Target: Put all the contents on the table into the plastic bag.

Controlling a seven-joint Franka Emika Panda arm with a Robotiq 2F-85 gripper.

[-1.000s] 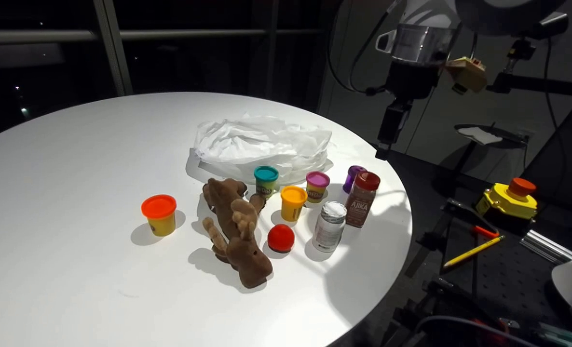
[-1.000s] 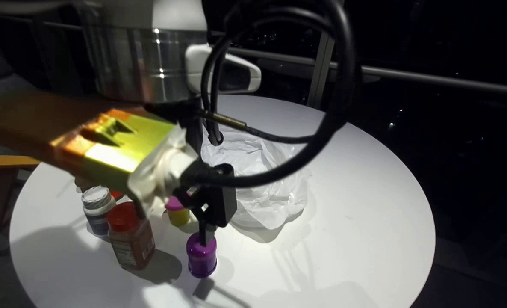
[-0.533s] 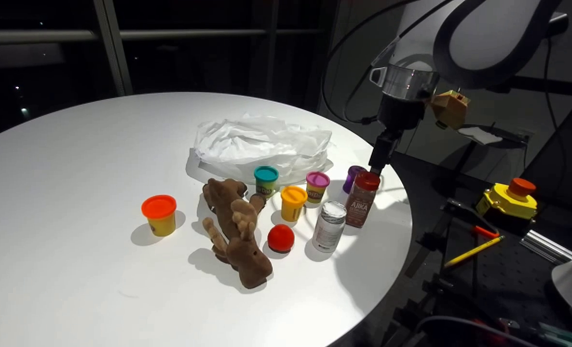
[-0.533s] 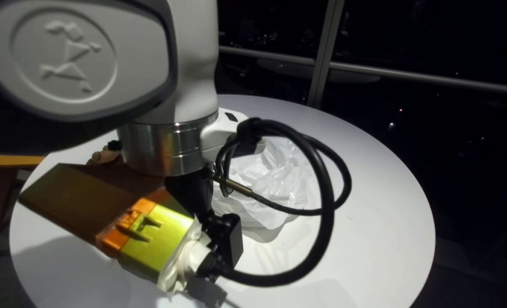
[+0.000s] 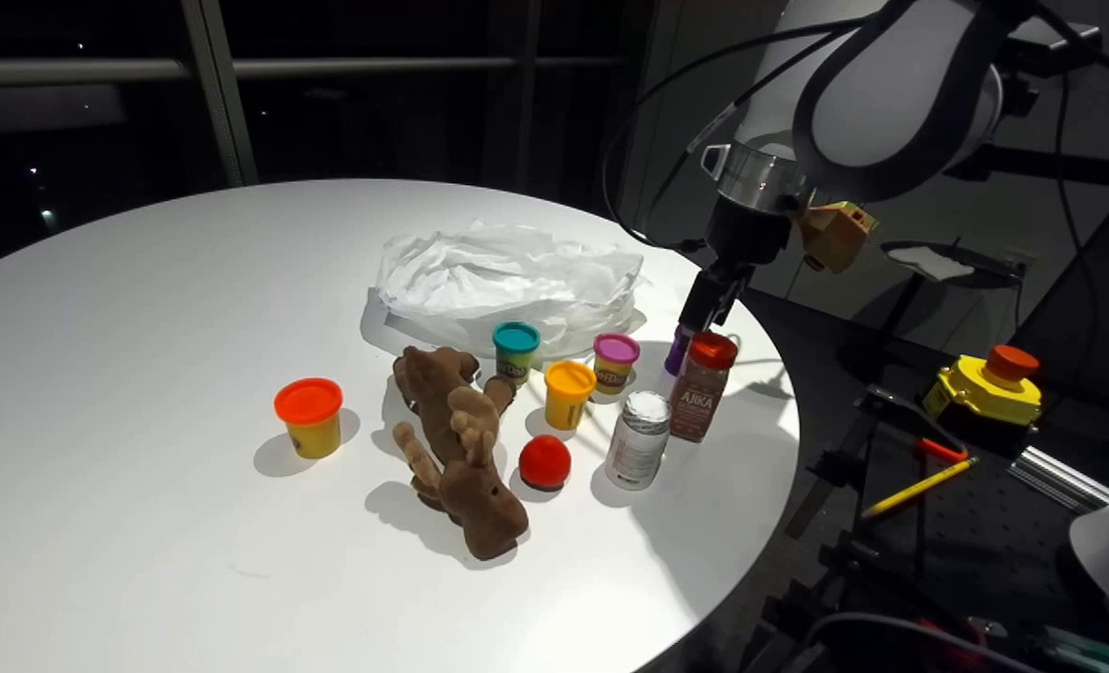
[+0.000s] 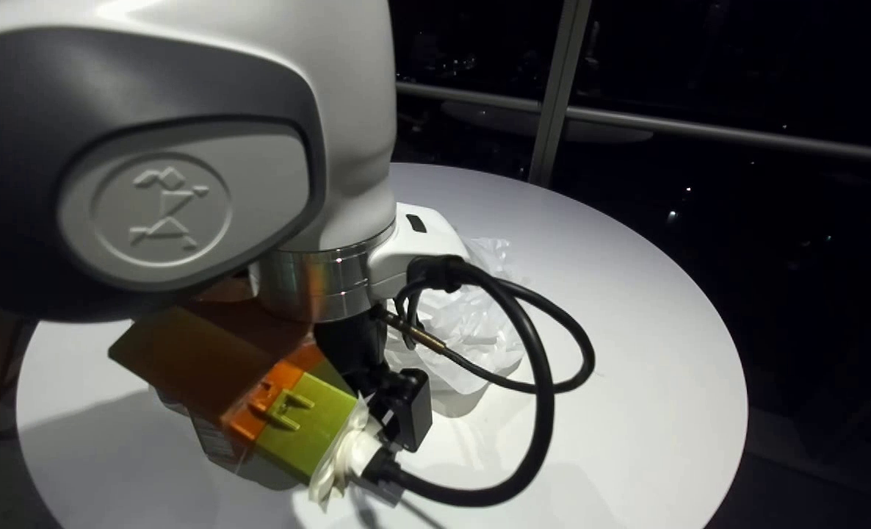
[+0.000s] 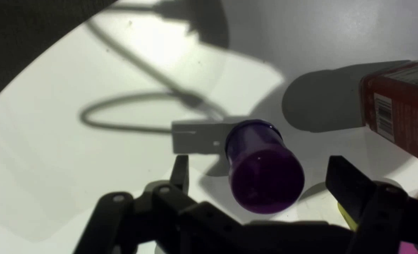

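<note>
My gripper [image 7: 258, 164] is open, its fingers apart on both sides of the upright purple cup [image 7: 265, 178], with a gap at each side. In an exterior view the gripper sits low over that purple cup [image 5: 675, 357]. On the white table [image 5: 143, 355] stand cups with orange [image 5: 308, 421], teal [image 5: 515, 353], yellow [image 5: 568, 397] and pink [image 5: 615, 363] lids. A red ball-like piece [image 5: 545, 462], a brown plush animal [image 5: 484, 509], a grey-white bottle [image 5: 639, 444] and a red-brown bottle [image 5: 699, 393] are there too. The crinkled plastic bag [image 5: 508, 280] lies behind them.
Close to the gripper, the red-brown bottle [image 7: 403, 109] rises at the right of the wrist view. The round table's edge curves past the purple cup. Off the table, a yellow and red button box [image 5: 989, 388] and a pencil [image 5: 919, 488] rest on a dark surface.
The gripper has come down and leftward in an exterior view, from above the table's edge to around the purple cup. Its jaws stayed open. The objects on the table have not moved.
</note>
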